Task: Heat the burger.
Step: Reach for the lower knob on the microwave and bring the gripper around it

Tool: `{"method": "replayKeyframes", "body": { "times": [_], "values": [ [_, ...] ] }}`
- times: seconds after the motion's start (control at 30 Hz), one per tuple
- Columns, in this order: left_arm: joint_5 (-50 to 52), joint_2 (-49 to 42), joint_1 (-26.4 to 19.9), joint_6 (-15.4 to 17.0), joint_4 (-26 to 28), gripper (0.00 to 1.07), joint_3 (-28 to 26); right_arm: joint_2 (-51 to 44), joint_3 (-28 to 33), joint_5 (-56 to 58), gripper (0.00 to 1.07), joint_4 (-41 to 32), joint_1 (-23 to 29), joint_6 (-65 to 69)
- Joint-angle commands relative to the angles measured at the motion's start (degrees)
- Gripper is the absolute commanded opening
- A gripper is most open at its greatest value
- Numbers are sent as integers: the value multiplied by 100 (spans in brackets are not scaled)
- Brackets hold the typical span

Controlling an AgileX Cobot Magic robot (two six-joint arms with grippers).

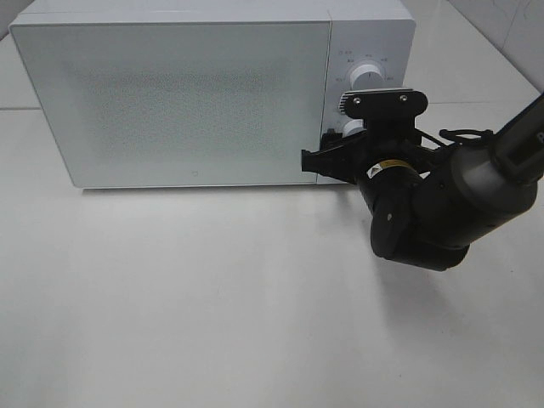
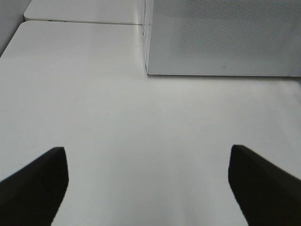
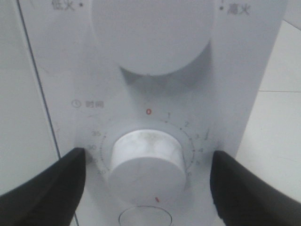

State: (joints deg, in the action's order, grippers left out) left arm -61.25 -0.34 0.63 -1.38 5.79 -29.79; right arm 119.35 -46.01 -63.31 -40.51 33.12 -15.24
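The burger is out of view; the white microwave (image 1: pixel 170 102) has its door shut. My right gripper (image 1: pixel 334 151) is at the control panel, in front of the lower timer knob (image 1: pixel 350 127). In the right wrist view the gripper (image 3: pixel 148 165) is open, with a finger on either side of the timer knob (image 3: pixel 146 162) and a gap on both sides. The knob's red mark points down, away from the 0. My left gripper (image 2: pixel 146 155) is open and empty above the white table (image 2: pixel 117 108), with the microwave's front corner (image 2: pixel 146 56) ahead of it.
The upper power knob (image 1: pixel 367 72) sits above the timer knob, and it also shows in the right wrist view (image 3: pixel 150 33). The white table (image 1: pixel 212 297) spreads in front of the microwave. The left arm does not show in the exterior high view.
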Motion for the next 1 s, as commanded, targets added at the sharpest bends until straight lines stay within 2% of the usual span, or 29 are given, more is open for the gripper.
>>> {"method": "replayKeyframes", "body": {
  "times": [0.03,0.17,0.2,0.23,0.33,0.4,0.5,0.53,0.6,0.63,1.0],
  "values": [
    [-6,-86,-23,17,-6,84,11,0,-172,-155,69,178,-34,-17],
    [-6,-86,-23,17,-6,84,11,0,-172,-235,62,178,-34,-17],
    [-6,-86,-23,17,-6,84,11,0,-172,-286,59,178,-34,-17],
    [-6,-86,-23,17,-6,84,11,0,-172,-401,50,178,-34,-17],
    [-6,-86,-23,17,-6,84,11,0,-172,-470,45,178,-34,-17],
    [-6,-86,-23,17,-6,84,11,0,-172,-728,23,178,-34,-17],
    [-6,-86,-23,17,-6,84,11,0,-172,-802,18,183,-34,-17],
    [-6,-86,-23,17,-6,84,11,0,-172,-945,10,212,-34,-17],
    [-6,-86,-23,17,-6,84,11,0,-172,-1066,7,241,-34,-17],
    [-6,-86,-23,17,-6,84,11,0,-172,-1100,2,269,-34,-17],
    [-6,-86,-23,17,-6,84,11,0,-172,-1392,0,384,-34,327]
  ]
}}
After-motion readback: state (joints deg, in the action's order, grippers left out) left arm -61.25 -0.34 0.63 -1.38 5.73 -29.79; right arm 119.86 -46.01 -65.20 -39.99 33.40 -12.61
